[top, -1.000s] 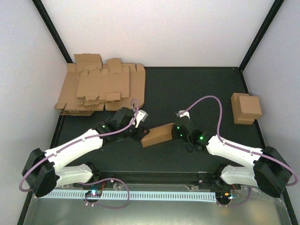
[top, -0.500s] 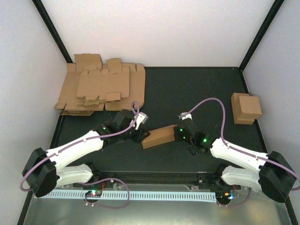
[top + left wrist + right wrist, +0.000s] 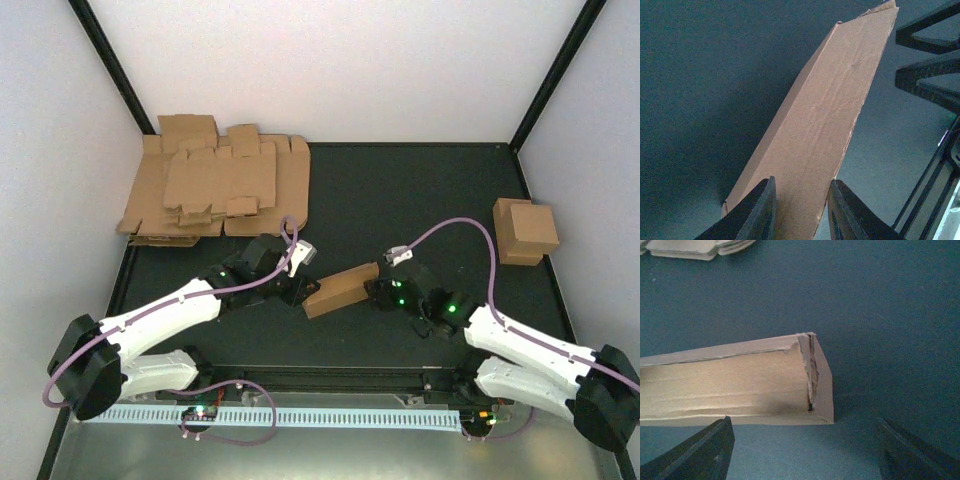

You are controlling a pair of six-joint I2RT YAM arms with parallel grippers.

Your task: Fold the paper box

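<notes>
The paper box (image 3: 342, 288) is a long, narrow brown cardboard shape lying slantwise at the middle of the black mat. My left gripper (image 3: 300, 292) is shut on its left end; in the left wrist view the cardboard (image 3: 825, 130) runs up and away from between the two fingers of that gripper (image 3: 801, 205). My right gripper (image 3: 378, 291) stands open just off the box's right end. In the right wrist view the folded end (image 3: 740, 385) lies ahead of the spread gripper (image 3: 805, 430), which touches nothing.
A pile of flat brown blanks (image 3: 215, 185) fills the back left corner; its edge shows in the right wrist view (image 3: 695, 247). Two finished small boxes (image 3: 525, 230) are stacked at the right edge. White walls enclose the mat.
My right gripper has opened, let go of the box's right end and drawn back toward the near right. The left gripper keeps its hold; the box has barely shifted.
</notes>
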